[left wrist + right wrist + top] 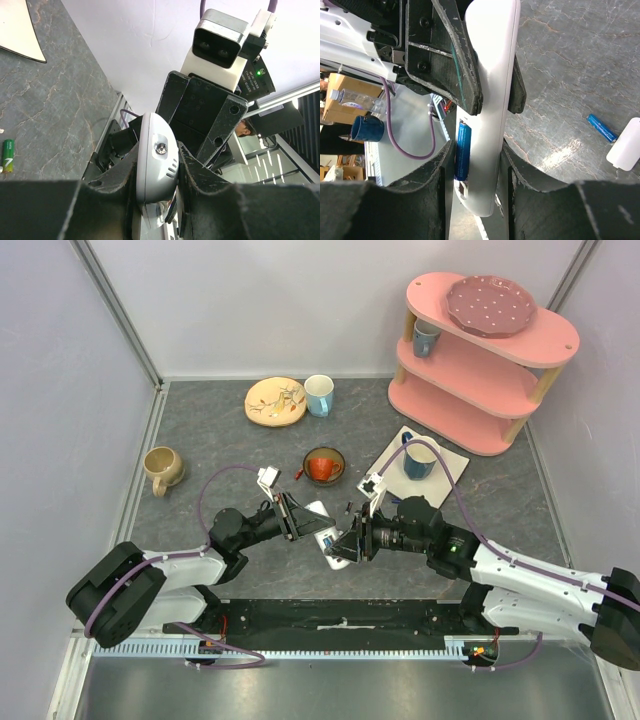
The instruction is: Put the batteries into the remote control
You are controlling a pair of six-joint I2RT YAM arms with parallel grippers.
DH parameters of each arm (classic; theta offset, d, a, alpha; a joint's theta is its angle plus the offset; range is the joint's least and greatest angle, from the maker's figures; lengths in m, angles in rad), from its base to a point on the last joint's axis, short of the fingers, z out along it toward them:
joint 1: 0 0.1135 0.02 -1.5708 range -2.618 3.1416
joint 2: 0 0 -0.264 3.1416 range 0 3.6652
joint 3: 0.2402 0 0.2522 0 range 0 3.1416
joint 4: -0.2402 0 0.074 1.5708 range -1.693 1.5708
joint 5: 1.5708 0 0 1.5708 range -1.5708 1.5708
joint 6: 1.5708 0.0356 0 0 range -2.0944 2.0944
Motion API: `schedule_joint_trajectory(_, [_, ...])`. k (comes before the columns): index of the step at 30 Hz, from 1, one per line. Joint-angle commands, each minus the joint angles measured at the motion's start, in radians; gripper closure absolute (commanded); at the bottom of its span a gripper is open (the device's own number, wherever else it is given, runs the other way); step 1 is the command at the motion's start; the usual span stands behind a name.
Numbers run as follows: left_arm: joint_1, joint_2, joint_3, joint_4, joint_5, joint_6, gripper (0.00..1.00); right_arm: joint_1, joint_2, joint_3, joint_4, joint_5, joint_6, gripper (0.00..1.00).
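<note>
Left gripper: clamping the remote, holding it aloft.
Right gripper: straddling the remote's other end; whether it is squeezing, I cannot tell.
Blue battery: sitting in the remote's open bay.
Second blue battery: lying well apart from the remote.
Cover: lying even farther from the remote.
Green battery: lying apart from the remote.

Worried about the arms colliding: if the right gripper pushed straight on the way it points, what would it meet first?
The remote control lies between its jaws; sliding on along it, the right gripper would probably run into the left gripper, clamped on the remote just ahead.
</note>
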Motion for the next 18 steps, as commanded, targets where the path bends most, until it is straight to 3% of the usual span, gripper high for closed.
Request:
schedule_joint_trajectory(1, [-0.004, -0.028, 0.013, 0.402, 0.006, -0.016, 0.98, -0.003, 0.028, 0.003, 0.008, 0.016, -0.012, 0.59])
schedule_joint_trajectory(6, [-0.004, -0.029, 0.007, 0.402, 0.001, -0.011, 0.98, -0.005, 0.037, 0.009, 0.012, 0.009, -0.011, 0.56])
schedule_joint_trajectory(10, [-0.004, -0.028, 0.002, 0.402, 0.000, -0.004, 0.98, -0.003, 0.036, 0.016, 0.005, 0.007, -0.008, 0.42])
schedule_joint_trajectory(18, [-0.004, -0.011, -0.013, 0.402, -0.010, 0.006, 0.98, -0.003, 0.007, 0.044, -0.037, 0.018, -0.014, 0.33])
